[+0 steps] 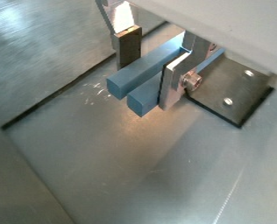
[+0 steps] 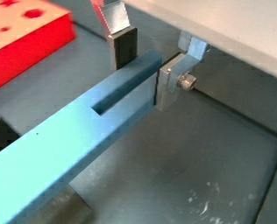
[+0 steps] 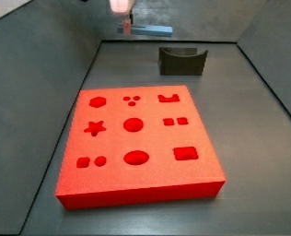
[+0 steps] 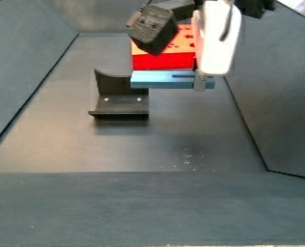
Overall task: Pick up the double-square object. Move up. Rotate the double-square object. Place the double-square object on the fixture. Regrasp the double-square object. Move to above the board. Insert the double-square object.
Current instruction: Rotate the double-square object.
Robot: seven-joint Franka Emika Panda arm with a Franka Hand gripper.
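Note:
The double-square object (image 1: pixel 135 80) is a slim blue-grey bar, and my gripper (image 1: pixel 149 74) is shut on one end of it, a finger on each long side. It sticks out level from the fingers in both wrist views (image 2: pixel 82 131). In a side view the bar (image 4: pixel 166 80) hangs above the floor, in front of the red board (image 4: pixel 162 60) and to the right of the fixture (image 4: pixel 117 96). From the opposite side, the gripper (image 3: pixel 121 11) and bar (image 3: pixel 149 30) are at the far end, left of the fixture (image 3: pixel 182 60), beyond the board (image 3: pixel 155 140).
Grey walls enclose the dark floor on all sides. A wrist view shows the fixture's base plate (image 1: pixel 229 87) just behind the fingers. The board's corner (image 2: pixel 24 39) shows in a wrist view beside the bar.

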